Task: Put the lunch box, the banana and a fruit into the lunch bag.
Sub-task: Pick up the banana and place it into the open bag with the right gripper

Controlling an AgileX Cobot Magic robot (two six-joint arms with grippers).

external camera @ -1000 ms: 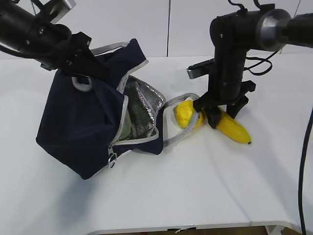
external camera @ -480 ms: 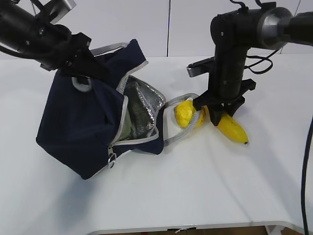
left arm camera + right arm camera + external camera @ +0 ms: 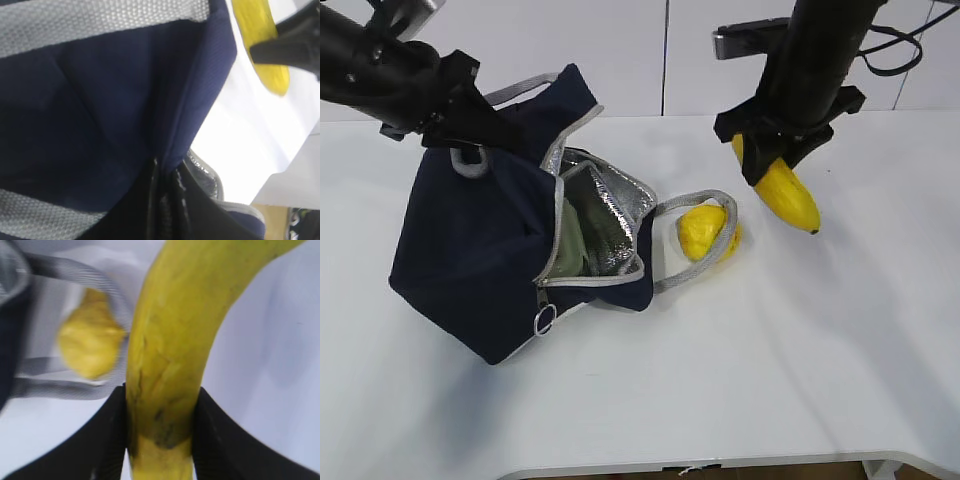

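The right tool clamps the banana mid-length, lifted clear of the table, right of the lunch bag; soft, bruisable, so grip gently. The left tool, pinched closed, holds the bag's top fabric

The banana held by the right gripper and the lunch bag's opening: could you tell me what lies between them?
In the exterior view, the round yellow fruit, ringed by the bag's grey handle.

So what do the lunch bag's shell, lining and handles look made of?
Lunch bag: the shell looks like matte navy woven fabric, its weave visible in the left wrist view. The lining is crinkled and silvery, probably foil. The handles show a grey mesh-like weave, likely webbing.
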